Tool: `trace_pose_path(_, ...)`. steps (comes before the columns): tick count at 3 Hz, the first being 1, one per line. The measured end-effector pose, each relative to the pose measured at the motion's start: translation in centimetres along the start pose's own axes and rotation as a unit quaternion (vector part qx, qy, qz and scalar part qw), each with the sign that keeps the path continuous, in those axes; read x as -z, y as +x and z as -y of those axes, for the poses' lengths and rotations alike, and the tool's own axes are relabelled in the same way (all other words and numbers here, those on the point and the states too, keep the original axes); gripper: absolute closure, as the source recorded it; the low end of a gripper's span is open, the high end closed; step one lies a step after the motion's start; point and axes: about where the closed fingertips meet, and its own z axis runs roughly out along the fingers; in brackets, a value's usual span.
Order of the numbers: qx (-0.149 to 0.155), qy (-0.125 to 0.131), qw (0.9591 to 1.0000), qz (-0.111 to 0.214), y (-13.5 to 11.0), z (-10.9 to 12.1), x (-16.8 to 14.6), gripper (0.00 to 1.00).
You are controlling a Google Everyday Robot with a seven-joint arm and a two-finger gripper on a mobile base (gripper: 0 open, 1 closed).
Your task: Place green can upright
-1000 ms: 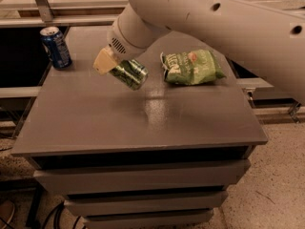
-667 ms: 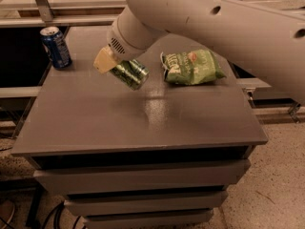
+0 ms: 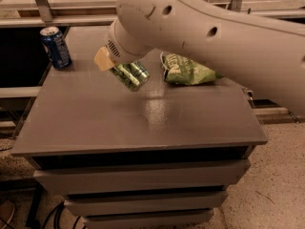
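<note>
The green can [image 3: 130, 75] is a small bright green drink can with a pale mottled pattern. It is tilted, its free end pointing down to the right, and held just above the grey table top [image 3: 143, 123]. My gripper [image 3: 114, 63] is at the back middle of the table, under the big white arm [image 3: 214, 32]. It is shut on the can; one tan fingertip [image 3: 103, 59] shows to the left of it.
A dark blue can [image 3: 55, 47] stands upright at the back left corner. A flat green snack bag [image 3: 187, 71] lies at the back right, close to the green can. The table has drawers below its front edge.
</note>
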Motion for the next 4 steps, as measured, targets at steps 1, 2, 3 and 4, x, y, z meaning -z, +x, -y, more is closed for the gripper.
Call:
trace_pose_path(1, -0.027, 0.037, 0.9988, 0.019, 0.5, 0.2, 0.2, 1.0)
trace_pose_path(2, -0.043, 0.072, 0.9955, 0.045, 1.1, 0.4, 0.2, 1.0)
trace_pose_path(3, -0.061, 0.098, 0.9908, 0.071, 1.6, 0.9, 0.3, 1.0)
trace_pose_path(4, -0.102, 0.1, 0.9839, 0.108, 2.1, 1.5, 0.6, 1.0)
